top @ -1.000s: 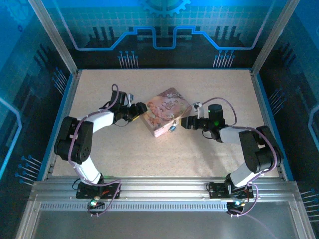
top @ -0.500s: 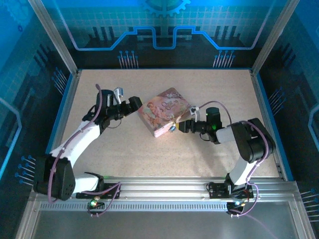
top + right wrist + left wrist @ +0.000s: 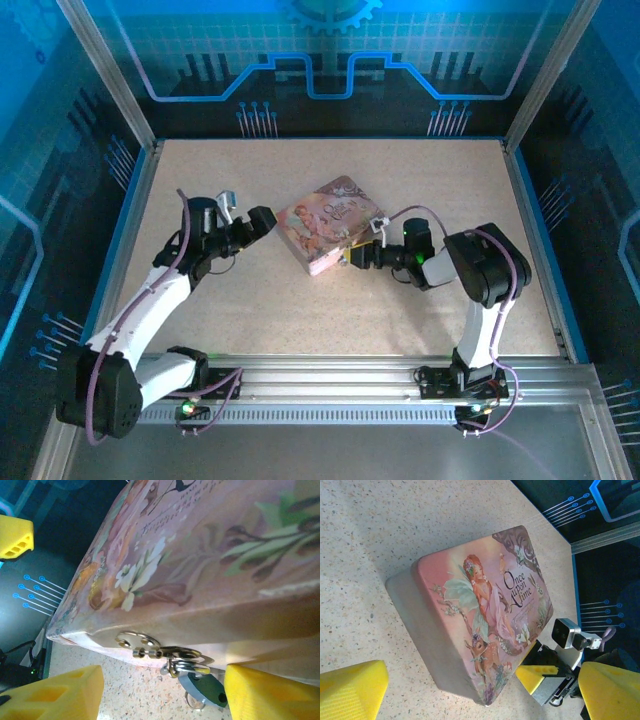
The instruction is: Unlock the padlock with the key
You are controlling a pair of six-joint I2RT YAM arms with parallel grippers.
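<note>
The pink illustrated tin box (image 3: 330, 235) lies mid-table. In the right wrist view the small teal padlock (image 3: 202, 687) hangs by its silvery shackle from the box's metal hasp (image 3: 165, 654). A thin wire ring (image 3: 192, 700) pokes out beneath it. I cannot make out the key. My right gripper (image 3: 160, 695) is open at the box's front side (image 3: 350, 256), with the yellow fingers (image 3: 55, 695) on either side of the padlock and gripping nothing. My left gripper (image 3: 258, 228) is wide open just off the box's left corner (image 3: 482, 700) and holds nothing.
The box (image 3: 480, 610) rests flat on the speckled tabletop (image 3: 250, 300), which lies bare around it. Blue enclosure walls (image 3: 130, 200) edge the table. In the left wrist view the right gripper's yellow finger (image 3: 536, 674) shows at the box's front edge.
My left gripper has opened wide and drawn back a little from the box's left corner. The right gripper has moved left, up to the box's front where the padlock hangs.
</note>
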